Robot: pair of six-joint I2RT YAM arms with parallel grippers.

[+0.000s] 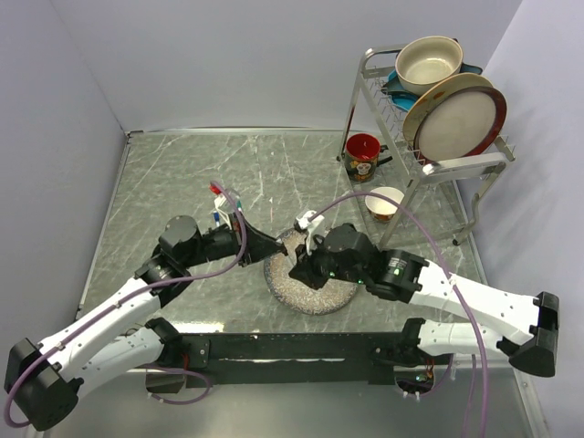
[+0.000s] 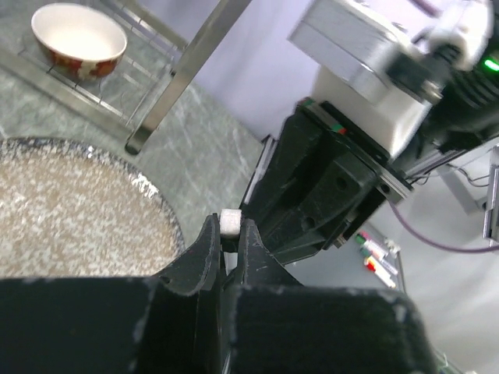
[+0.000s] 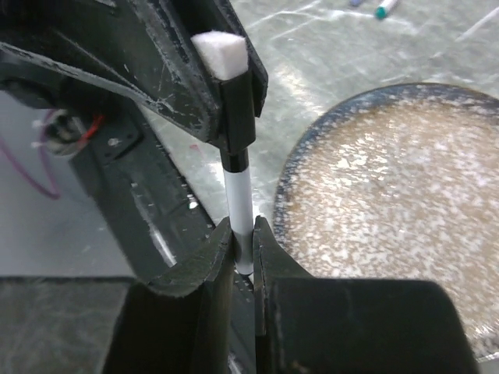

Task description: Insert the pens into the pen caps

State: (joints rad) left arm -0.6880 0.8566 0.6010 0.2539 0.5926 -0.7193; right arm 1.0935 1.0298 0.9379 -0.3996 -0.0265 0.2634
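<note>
A: Left hand [image 2: 226, 234]?

B: Closed. Fingers pinched on the cap [image 3: 236, 101], a black sleeve with a flat white end poking out past the fingertips.

A: Right hand [image 3: 243, 243]?

B: Clamped on the pen [image 3: 238, 199], low on the white barrel. From that wrist the pen stands about upright. Its black upper end runs up into the cap.

A: Seated all the way?

B: Cannot tell, because the left fingers cover the joint. Pen and cap are in line and appear to touch.

A: Where is the pair?

B: In the air, over the far-left rim of the plate [image 1: 315, 290], the two hands nose to nose. In the top view the pen itself is too small to pick out.

A: Rest of the counter [image 1: 182, 173]?

B: Loose pens [image 2: 376, 255] lie well left of the plate, beyond the left arm. Some have coloured ends. A bowl [image 1: 386, 203] and a red mug [image 1: 362, 157] stand at far right, near the foot of the rack [image 1: 470, 164]. The rack holds a pot [image 1: 429, 62] and dinner plates [image 1: 456, 119] on edge.
</note>
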